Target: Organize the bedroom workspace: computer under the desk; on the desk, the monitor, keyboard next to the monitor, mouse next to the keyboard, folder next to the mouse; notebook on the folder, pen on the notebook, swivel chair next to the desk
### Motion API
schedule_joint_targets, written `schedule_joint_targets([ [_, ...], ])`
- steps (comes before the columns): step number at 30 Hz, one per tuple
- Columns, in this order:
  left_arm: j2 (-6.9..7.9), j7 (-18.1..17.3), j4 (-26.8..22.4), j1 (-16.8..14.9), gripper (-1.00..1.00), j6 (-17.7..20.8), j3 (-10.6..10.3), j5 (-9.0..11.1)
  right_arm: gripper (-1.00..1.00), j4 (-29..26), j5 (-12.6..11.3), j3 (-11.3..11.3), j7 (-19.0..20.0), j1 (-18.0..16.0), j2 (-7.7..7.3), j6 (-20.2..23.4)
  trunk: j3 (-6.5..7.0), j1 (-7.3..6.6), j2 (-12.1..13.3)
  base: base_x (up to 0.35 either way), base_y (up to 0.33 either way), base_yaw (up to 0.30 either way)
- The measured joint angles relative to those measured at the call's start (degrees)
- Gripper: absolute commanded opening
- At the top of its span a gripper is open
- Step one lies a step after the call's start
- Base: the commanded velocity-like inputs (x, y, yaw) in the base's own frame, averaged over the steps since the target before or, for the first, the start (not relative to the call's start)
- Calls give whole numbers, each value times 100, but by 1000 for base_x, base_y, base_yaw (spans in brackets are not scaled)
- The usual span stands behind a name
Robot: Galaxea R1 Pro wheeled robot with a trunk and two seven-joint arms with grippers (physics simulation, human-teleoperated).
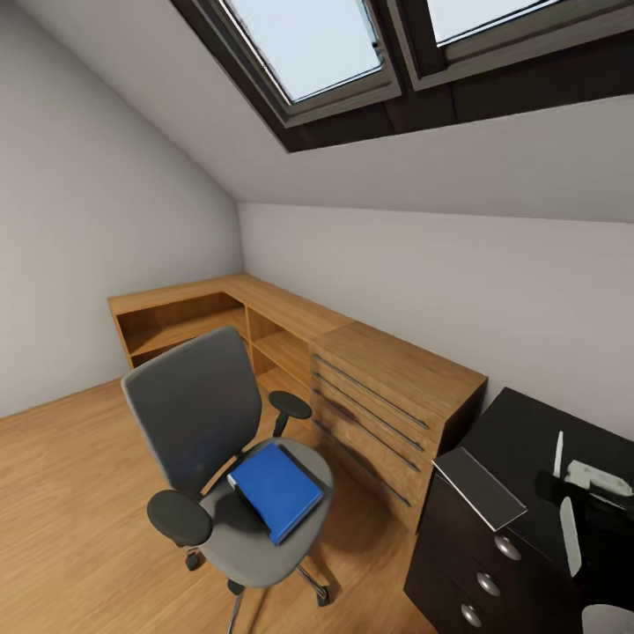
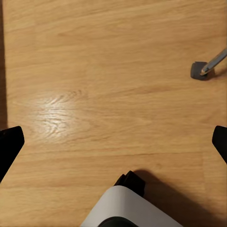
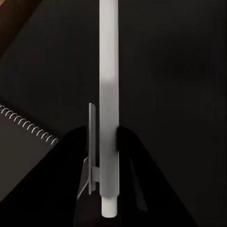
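Note:
A grey swivel chair (image 1: 198, 414) stands on the wood floor with a blue folder (image 1: 277, 489) lying flat on its seat. To its right is the black desk (image 1: 519, 431), with a grey spiral notebook (image 1: 480, 487) lying at the desk's near-left corner. My right gripper (image 1: 563, 482) hovers over the desk, shut on a white pen (image 1: 558, 453). In the right wrist view the pen (image 3: 109, 94) runs out between the fingers (image 3: 71, 161), with the notebook (image 3: 23, 151) beside it on the desk below. My left gripper (image 2: 113, 142) is open above bare floor.
A low wooden shelf unit (image 1: 220, 313) and a wooden drawer chest (image 1: 387, 396) line the wall behind the chair. The black desk has round-knobbed drawers (image 1: 489, 581). A chair caster (image 2: 203, 70) and the robot's white base (image 2: 125, 208) are in the left wrist view. The ceiling slopes, with skylights.

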Motion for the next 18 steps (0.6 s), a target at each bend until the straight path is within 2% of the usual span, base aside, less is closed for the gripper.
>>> schedule_joint_targets([
  [3,-11,-2,0,0,100,0,0,0,-100,90,11,1,2,-3,-37,-302,0,0,0,0,0,0],
  [4,-13,-2,0,0,100,-2,0,-3,-100,209,13,-3,1,-3,-98,-395,0,0,0,0,0,0],
  [6,-17,-2,0,0,100,-1,0,-6,-100,456,0,-6,1,-12,-256,-458,0,0,0,0,0,0],
  [7,-59,-2,-1,1,100,0,0,-13,-100,1159,-6,-6,-1,-233,-584,-497,0,0,0,0,0,0],
  [10,-69,-2,0,0,100,0,0,-16,-100,1642,-25,-3,-1,-426,-762,-516,0,0,0,0,0,0],
  [11,-82,-2,0,0,100,-1,0,-17,-100,2157,-23,0,-1,-667,-945,-626,0,0,0,0,0,0],
  [15,-93,-2,0,0,100,-1,-5,-17,-100,2927,-24,8,1,-1006,-1233,-840,0,0,0,0,0,0],
  [18,-94,-2,0,0,100,0,-8,-17,-100,3217,-15,12,2,-1132,-1308,-890,0,0,0,0,0,0],
])
